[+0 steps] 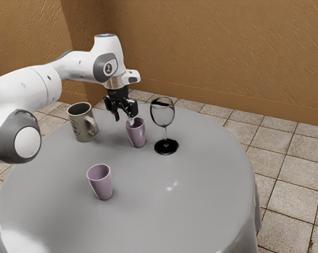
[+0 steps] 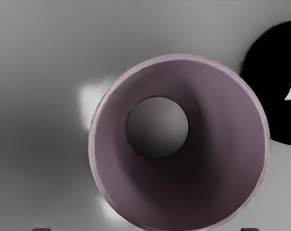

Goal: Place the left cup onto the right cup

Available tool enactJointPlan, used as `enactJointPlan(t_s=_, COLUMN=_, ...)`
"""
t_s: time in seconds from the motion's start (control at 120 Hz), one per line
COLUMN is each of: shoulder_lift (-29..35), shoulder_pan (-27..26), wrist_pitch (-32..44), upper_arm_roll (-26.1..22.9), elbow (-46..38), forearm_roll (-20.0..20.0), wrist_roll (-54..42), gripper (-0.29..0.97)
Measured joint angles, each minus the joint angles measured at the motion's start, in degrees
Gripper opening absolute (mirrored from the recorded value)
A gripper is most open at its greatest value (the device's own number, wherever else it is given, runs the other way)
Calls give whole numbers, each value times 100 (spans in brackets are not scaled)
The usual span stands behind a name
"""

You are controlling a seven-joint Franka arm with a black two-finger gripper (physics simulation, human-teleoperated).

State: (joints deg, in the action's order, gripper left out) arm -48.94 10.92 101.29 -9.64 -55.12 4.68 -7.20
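Arm (image 1: 17, 134): white and grey; its big rounded joint sits closest to the lens at the left edge of the exterior view, and the arm reaches right toward mid-frame.
Pincer (image 1: 125, 117): black, pointing down, a little above and left of the frame's centre; its fingers stand spread and released, grasping nothing.
Far cup (image 1: 137, 133): a small mauve tumbler with no handle, wider at the rim than at the foot, upright on the table near mid-frame.
Cup against pincer: it stands right under the hand, rim just below the fingertips. Whether a fingertip touches the rim I cannot tell. In the wrist view the far cup (image 2: 222, 159) opens straight up at the hand.
Near cup (image 1: 99, 181): same colour and shape, upright at lower left, well apart from the pincer.
Wine glass (image 1: 163, 118): clear bowl on a black foot, just right of the far cup.
Mug (image 1: 82, 122): olive-grey with a handle, left of the pincer.
Contents: the far cup is empty, its bare bottom showing. I cannot tell for the near cup, mug or glass.
Table (image 1: 211, 200): round, grey, glossy.
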Motion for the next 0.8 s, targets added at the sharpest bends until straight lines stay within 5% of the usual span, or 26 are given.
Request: enactJointPlan(t_s=0.8, shoulder_lift=-851, shoulder_pan=182, wrist_pitch=686, upper_arm_roll=-368, elbow=679, forearm_roll=567, wrist_roll=-789, gripper=48)
